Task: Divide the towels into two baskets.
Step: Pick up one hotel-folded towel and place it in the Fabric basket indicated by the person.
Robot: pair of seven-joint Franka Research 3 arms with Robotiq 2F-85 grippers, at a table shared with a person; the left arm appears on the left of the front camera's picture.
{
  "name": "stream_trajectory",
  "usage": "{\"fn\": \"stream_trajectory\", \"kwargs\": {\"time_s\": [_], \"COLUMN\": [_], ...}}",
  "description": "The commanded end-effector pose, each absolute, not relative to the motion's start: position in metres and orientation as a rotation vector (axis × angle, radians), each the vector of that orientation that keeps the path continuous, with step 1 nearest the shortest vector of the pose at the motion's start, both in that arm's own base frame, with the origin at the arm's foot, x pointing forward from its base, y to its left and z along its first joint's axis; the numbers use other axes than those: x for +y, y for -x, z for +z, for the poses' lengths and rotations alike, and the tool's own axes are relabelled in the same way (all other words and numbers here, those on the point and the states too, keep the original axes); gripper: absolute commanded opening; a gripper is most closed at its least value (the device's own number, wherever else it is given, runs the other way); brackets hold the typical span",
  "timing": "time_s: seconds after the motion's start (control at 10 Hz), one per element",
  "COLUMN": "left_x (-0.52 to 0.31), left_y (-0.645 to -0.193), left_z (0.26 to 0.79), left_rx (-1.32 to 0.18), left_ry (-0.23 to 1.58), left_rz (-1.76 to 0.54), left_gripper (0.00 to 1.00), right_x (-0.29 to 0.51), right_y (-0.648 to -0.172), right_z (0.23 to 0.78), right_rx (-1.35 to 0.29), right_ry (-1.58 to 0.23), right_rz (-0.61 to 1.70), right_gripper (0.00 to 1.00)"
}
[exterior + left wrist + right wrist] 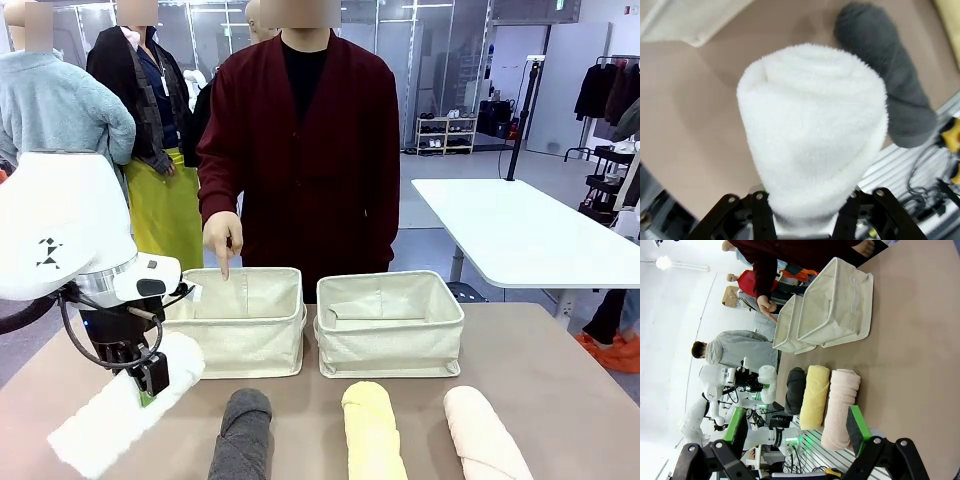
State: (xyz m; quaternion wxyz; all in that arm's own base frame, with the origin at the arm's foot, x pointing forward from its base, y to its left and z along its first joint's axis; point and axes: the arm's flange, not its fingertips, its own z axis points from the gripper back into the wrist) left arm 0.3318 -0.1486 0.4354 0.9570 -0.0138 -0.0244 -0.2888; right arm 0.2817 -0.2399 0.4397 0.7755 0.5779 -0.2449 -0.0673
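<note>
Brown surface (pixel 560 360) stretches to a person (pixel 300 140) in a dark red cardigan at the far side, with a white table (pixel 520 230) behind in an open room. Two cream canvas baskets stand side by side near the middle, close but apart: the left basket (pixel 250 345) and the right basket (pixel 390 350). The person's hand (pixel 222 238) hangs over the far rim of the left basket, index finger pointing down.

The left tool (pixel 150 385) is closed across the white towel (pixel 105 420), its fingers (pixel 762 220) pressed into the roll from both sides. The roll is tilted, its higher end near the left basket's front corner and its lower end toward the near left edge. Whether that lower end touches the surface I cannot tell.

Three more rolls lie on the surface in front of the baskets, lengthwise toward them and apart from one another: the dark grey towel (pixel 240 435) before the left basket, the pale yellow towel (pixel 372 430) before the right basket, and the pale pink towel (pixel 485 435) farthest right.

The right tool (pixel 797 415) is spread wide with nothing between its green pads (pixel 856 422), held well above the surface.
</note>
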Motion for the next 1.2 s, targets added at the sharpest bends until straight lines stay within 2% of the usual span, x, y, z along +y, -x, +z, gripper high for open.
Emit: {"fn": "stream_trajectory", "kwargs": {"time_s": [0.0,0.1,0.2,0.3,0.4,0.5,0.7,0.9,1.1], "left_x": [-0.138,-0.138,-0.145,-0.144,-0.171,-0.195,-0.239,-0.272,-0.286], "left_y": [-0.336,-0.336,-0.334,-0.314,-0.305,-0.303,-0.315,-0.353,-0.396], "left_z": [0.436,0.436,0.435,0.448,0.467,0.478,0.501,0.526,0.536], "left_rx": [-0.046,-0.046,-0.046,-0.212,-0.321,-0.370,-0.403,-0.475,-0.479], "left_ry": [0.050,0.050,0.035,0.033,-0.075,-0.158,-0.382,-0.514,-0.526], "left_rz": [-0.493,-0.493,-0.560,-0.782,-1.001,-1.115,-1.313,-1.436,-1.516], "left_gripper": [0.13,0.13,0.40,0.40,0.40,0.40,0.40,0.40,0.40], "right_x": [-0.240,-0.240,-0.240,-0.240,-0.240,-0.240,-0.240,-0.240,-0.240], "right_y": [-0.279,-0.279,-0.279,-0.279,-0.279,-0.279,-0.279,-0.279,-0.279], "right_z": [0.442,0.442,0.442,0.442,0.442,0.442,0.442,0.442,0.442], "right_rx": [-0.534,-0.534,-0.534,-0.534,-0.534,-0.534,-0.534,-0.534,-0.534], "right_ry": [-1.252,-1.252,-1.252,-1.252,-1.252,-1.252,-1.252,-1.252,-1.252], "right_rz": [-0.135,-0.135,-0.135,-0.135,-0.135,-0.135,-0.135,-0.135,-0.135], "right_gripper": [1.00,1.00,1.00,1.00,1.00,1.00,1.00,1.00,1.00]}}
